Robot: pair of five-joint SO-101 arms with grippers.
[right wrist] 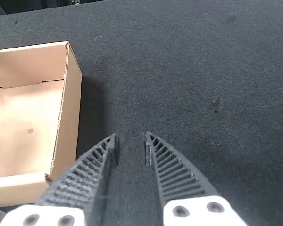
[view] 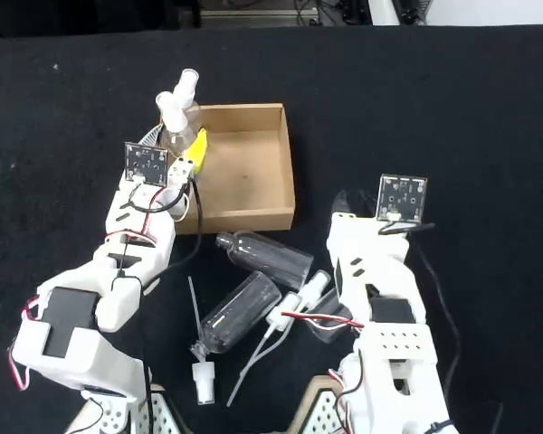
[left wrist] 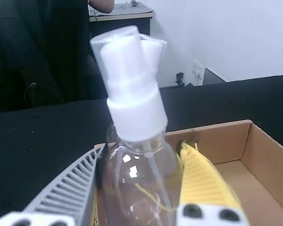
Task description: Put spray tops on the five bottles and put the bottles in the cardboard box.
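My left gripper [view: 183,149] [left wrist: 141,155] is shut on a clear bottle [view: 176,134] [left wrist: 137,179] with a white spray top [left wrist: 132,89]. It holds the bottle upright at the far left corner of the cardboard box [view: 290,172] [left wrist: 226,139]. A second spray-topped bottle [view: 188,83] [left wrist: 154,51] stands just behind it. My right gripper [view: 348,203] [right wrist: 131,141] is open above the black table, right of the box [right wrist: 66,94]. Two uncapped bottles [view: 264,256] [view: 235,312] lie in front of the box. A third bottle [view: 330,321] lies partly under the right arm.
Loose spray tops with long tubes lie near the front edge [view: 202,380] [view: 273,327], and one [view: 312,287] lies by the right arm. The rest of the box interior [view: 244,172] looks bare. Black tabletop stretches to the right and far side.
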